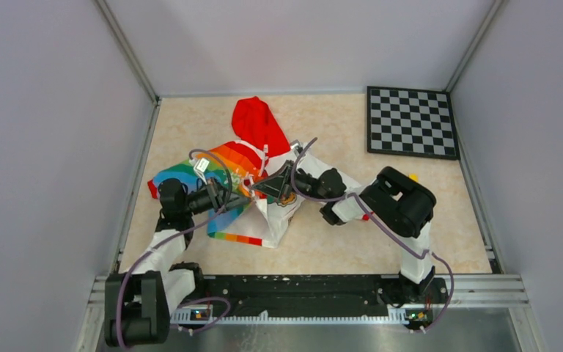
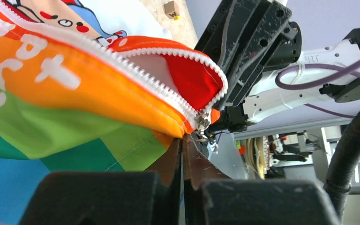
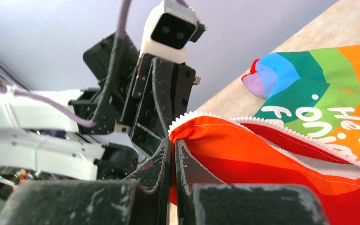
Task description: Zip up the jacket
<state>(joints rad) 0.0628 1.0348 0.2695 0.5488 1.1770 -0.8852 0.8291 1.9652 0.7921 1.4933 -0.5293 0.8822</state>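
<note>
The jacket [image 1: 242,158] lies mid-table with its red hood [image 1: 255,121] at the back, its rainbow half [image 1: 205,172] on the left and its white half [image 1: 278,214] on the right. My left gripper [image 1: 243,196] is shut on the orange edge of the jacket [image 2: 122,101], right beside the metal zipper slider [image 2: 201,123]. My right gripper [image 1: 273,185] is shut on the red-orange fabric edge [image 3: 243,150], just under the white zipper teeth [image 3: 201,116]. The two grippers face each other, almost touching. The zipper is open above the slider.
A black-and-white checkerboard [image 1: 412,122] lies at the back right. A small yellow object [image 1: 413,177] peeks out behind the right arm. Grey walls close in the table on three sides. Purple cables loop over both arms.
</note>
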